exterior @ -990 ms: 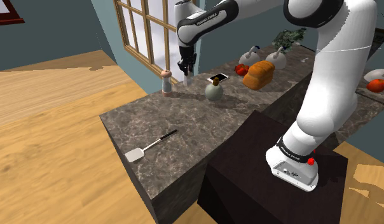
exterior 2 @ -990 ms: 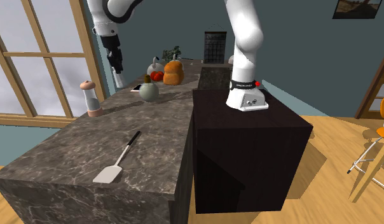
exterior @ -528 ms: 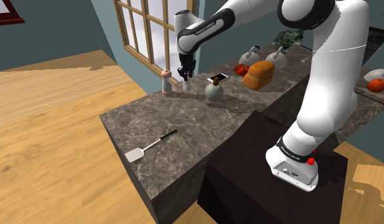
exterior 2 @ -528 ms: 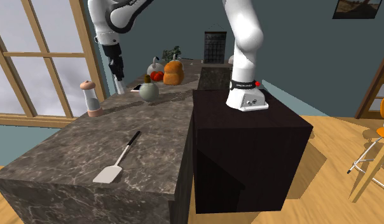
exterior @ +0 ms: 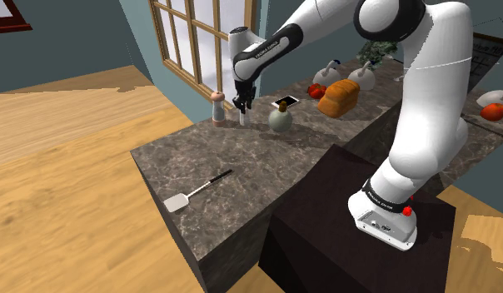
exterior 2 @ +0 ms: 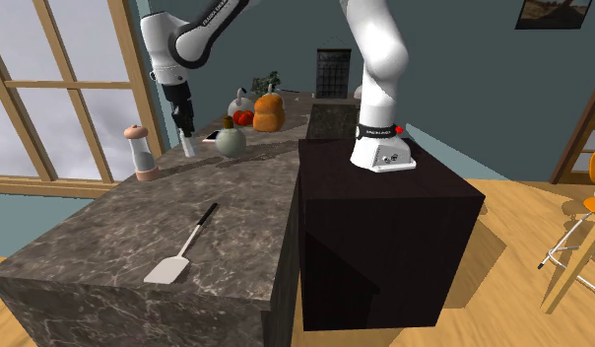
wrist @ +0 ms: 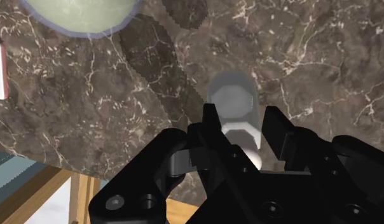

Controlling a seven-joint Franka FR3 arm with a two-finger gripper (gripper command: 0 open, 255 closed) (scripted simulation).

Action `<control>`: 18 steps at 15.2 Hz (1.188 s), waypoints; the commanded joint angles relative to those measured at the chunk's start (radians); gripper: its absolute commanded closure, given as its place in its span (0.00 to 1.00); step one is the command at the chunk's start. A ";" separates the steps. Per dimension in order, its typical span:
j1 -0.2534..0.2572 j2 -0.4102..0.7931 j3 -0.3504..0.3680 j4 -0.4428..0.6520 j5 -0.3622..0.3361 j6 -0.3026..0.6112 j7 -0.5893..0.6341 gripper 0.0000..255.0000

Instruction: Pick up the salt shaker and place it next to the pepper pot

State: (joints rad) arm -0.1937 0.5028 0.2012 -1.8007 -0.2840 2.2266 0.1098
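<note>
While you read this moment, note that the black gripper (wrist: 241,118) is pinching the salt shaker (wrist: 231,98): one finger (wrist: 210,122) lies against each flank of its pale grey, eight-sided body. The shaker hangs upright directly below the hand and low over the counter (exterior: 241,179); you cannot tell whether its base touches the surface.

The pepper pot (exterior: 217,107), brown on top and pale below, stands just beside the gripper (exterior: 242,106) on its window side, apart from the shaker. On the gripper's opposite side, near it, stands a round green vase (exterior: 280,117), with a small white phone (exterior: 286,102) just beyond the vase. Farther from the gripper along the same surface lie a loaf of bread (exterior: 339,97) and a red tomato (exterior: 316,90).

The counter is dark marble with pale veins. Well apart from the gripper (exterior 2: 186,131), toward the counter's near end, a spatula (exterior 2: 183,248) lies flat. The arm's stand (exterior 2: 384,232), a dark box, abuts the counter's long edge.

Behind the gripper you see a wood-framed window (exterior 2: 59,89) set in a teal wall. The floor (exterior: 67,166) is light wood.
</note>
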 commanded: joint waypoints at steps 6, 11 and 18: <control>0.008 0.062 -0.013 -0.006 -0.022 0.067 0.021 1.00; 0.014 0.104 -0.022 -0.005 -0.036 0.106 0.033 1.00; 0.014 0.104 -0.022 -0.005 -0.036 0.106 0.033 1.00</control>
State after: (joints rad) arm -0.1795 0.6066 0.1791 -1.8054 -0.3199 2.3323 0.1431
